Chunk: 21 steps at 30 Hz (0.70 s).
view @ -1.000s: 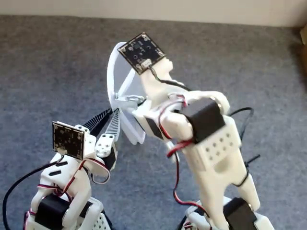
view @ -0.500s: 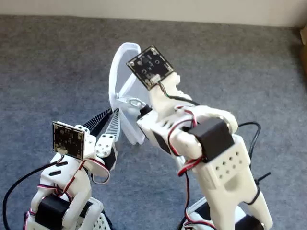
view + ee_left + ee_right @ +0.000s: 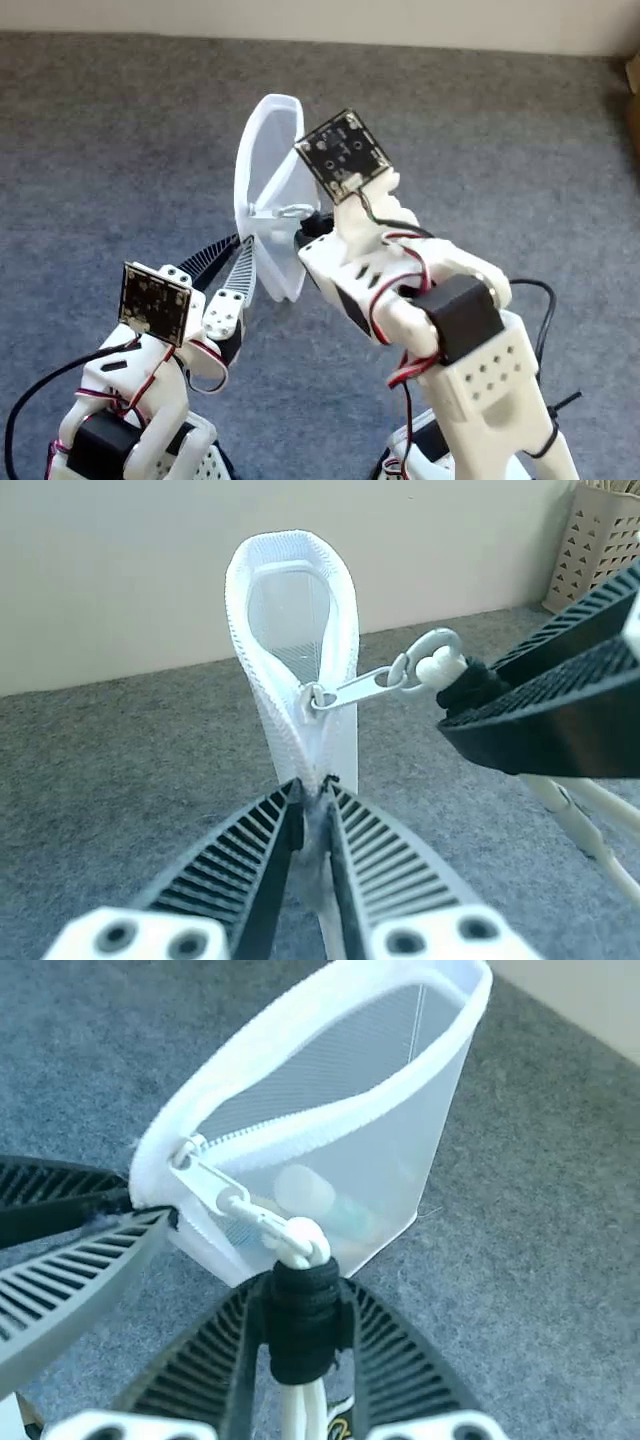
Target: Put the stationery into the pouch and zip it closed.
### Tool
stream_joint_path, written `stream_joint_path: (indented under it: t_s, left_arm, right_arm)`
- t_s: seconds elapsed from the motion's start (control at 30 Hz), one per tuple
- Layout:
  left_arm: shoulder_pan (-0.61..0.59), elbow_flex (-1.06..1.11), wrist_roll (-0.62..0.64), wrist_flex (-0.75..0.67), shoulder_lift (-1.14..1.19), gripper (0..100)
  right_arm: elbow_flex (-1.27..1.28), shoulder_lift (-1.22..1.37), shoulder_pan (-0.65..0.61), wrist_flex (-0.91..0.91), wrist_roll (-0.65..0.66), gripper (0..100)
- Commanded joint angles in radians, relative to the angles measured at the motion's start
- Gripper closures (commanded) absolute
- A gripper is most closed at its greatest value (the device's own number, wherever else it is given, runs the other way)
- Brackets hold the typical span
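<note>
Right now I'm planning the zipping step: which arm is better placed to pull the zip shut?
Right. The right hand is shut on the zip pull, while the left hand pinches the pouch at its end, anchoring it.

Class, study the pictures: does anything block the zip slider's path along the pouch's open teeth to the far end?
Nothing visible does. The right claw grips the cord hanging from the slider, and the left claw pinches the pouch behind it. The open teeth ahead look bare, and the stationery lies down inside.
</note>
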Motion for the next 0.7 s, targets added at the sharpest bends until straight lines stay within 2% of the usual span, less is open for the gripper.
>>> stream_joint_path:
  t_s: [0.0, 0.07, 0.23, 0.47, 0.67]
  left_arm:
    - [0.007, -0.041, -0.009, 0.005, -0.015, 99]
    - [0.007, -0.041, -0.009, 0.005, -0.015, 98]
    - [0.007, -0.013, -0.005, -0.046, -0.013, 85]
    - [0.007, 0.104, -0.003, -0.236, -0.013, 84]
    - [0.085, 0.11, -0.005, -0.261, -0.013, 84]
  right_arm:
    - [-0.008, -0.064, 0.033, -0.016, 0.009, 99.5]
    - [-0.008, -0.07, 0.033, -0.016, 0.009, 99.5]
    - [-0.007, -0.071, 0.031, -0.015, 0.008, 99.5]
    - [-0.007, -0.073, 0.03, 0.005, 0.011, 99.5]
    - [-0.007, -0.07, 0.004, 0.005, 0.012, 99.5]
